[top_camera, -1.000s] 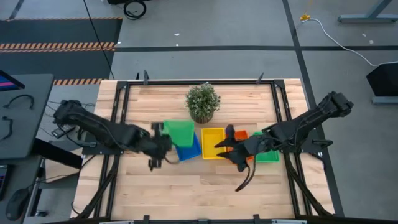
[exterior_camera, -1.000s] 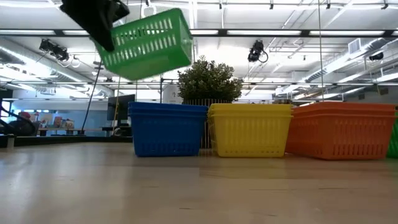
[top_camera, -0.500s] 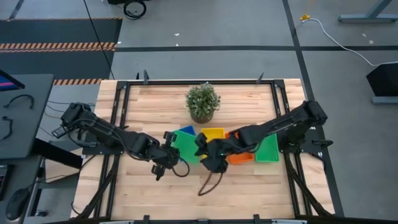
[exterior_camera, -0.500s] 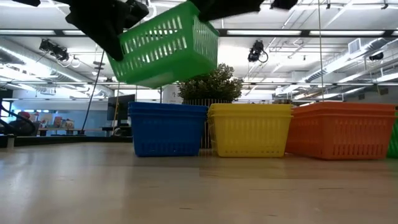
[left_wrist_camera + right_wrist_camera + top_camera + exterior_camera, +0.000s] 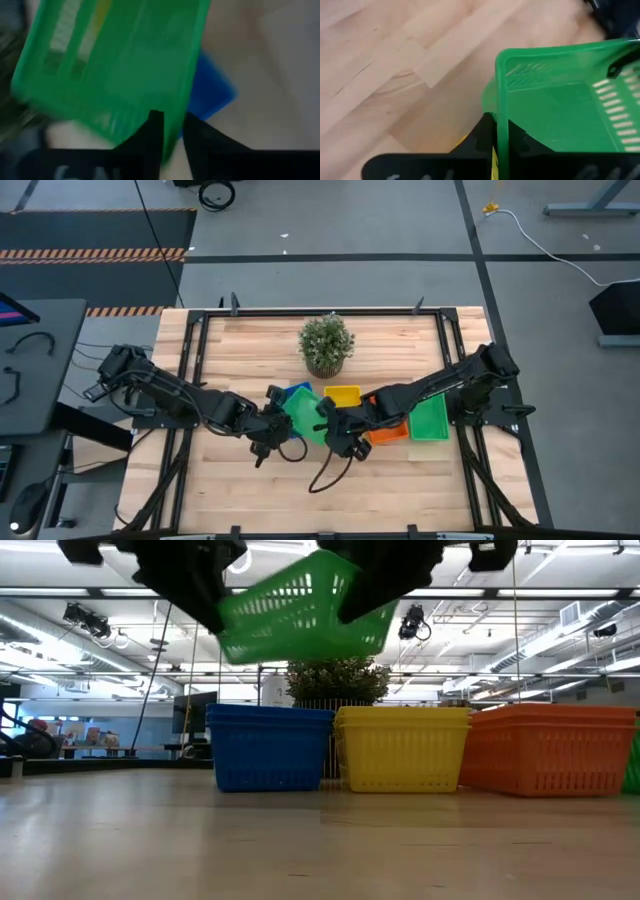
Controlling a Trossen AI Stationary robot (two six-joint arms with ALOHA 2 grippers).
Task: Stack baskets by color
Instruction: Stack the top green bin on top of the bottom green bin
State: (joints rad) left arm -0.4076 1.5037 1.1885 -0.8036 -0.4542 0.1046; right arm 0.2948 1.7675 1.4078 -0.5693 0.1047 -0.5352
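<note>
Baskets are what I am sorting, and a green basket (image 5: 300, 615) is in the air between both pincers, above the row on the table. My right gripper (image 5: 496, 131) is clamped on its rim wall, one finger inside and one outside. My left gripper (image 5: 170, 132) straddles the opposite rim with its fingers a little apart; I cannot tell whether it grips or has let go. I judge this to be a handover: the green stack lies on the right side, beyond the left arm's easy reach, so the right arm takes the basket across.

Outward from the grip, in the low view the basket hangs tilted over the blue stack (image 5: 268, 748) and the yellow stack (image 5: 402, 748), clear of both. An orange stack (image 5: 548, 748) stands beside the yellow one, and the green stack (image 5: 432, 418) lies at the right end of the row. The potted plant (image 5: 326, 345) stands behind the row.

Counting: one basket aloft, four colour groups on the table. How many baskets sit nested in each stack I cannot tell.
</note>
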